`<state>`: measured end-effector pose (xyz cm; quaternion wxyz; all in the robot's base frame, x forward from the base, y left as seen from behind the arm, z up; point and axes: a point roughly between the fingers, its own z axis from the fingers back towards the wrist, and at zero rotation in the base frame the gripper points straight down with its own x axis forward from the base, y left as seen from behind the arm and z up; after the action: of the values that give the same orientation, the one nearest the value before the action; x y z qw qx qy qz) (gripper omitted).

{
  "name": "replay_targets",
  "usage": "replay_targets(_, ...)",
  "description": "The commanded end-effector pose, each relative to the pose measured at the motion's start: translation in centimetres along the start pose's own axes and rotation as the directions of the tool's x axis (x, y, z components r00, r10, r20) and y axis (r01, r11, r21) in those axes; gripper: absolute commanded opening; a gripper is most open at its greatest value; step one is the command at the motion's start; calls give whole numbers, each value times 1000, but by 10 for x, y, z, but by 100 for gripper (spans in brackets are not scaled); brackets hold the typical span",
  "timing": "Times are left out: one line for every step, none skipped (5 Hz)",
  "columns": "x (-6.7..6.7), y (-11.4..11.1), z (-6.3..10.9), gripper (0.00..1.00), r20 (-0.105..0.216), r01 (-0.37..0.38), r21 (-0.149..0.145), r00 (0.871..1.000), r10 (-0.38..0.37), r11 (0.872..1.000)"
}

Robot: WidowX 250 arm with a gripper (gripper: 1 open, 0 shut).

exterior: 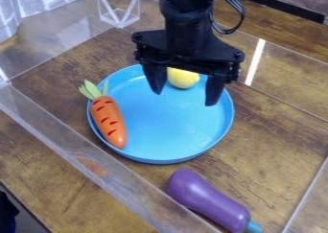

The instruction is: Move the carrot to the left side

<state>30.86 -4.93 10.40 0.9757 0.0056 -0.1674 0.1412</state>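
Blue plastic makes up the one bowl [193,146], which rests flat on the wooden table [275,131]. Two toys are in the bowl. One carrot [107,121] lies along the bowl's left rim, its green top pointing away from the bowl's middle. One yellow lemon [183,79] sits at the bowl's far side. One purple eggplant [209,199] lies outside the bowl, on the table just beyond its near rim. Above the bowl's far side hangs the single black gripper [182,86], jaws spread wide on either side of the lemon and gripping nothing. Clear plastic walls [52,131] stand around the table beyond the bowl's left.
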Motion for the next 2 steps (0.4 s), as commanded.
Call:
replay_targets(11, 6, 8, 100, 52, -95, 14, 994, 94, 995)
replay_targets(14, 21, 11, 100, 57, -151, 38, 987, 149, 988)
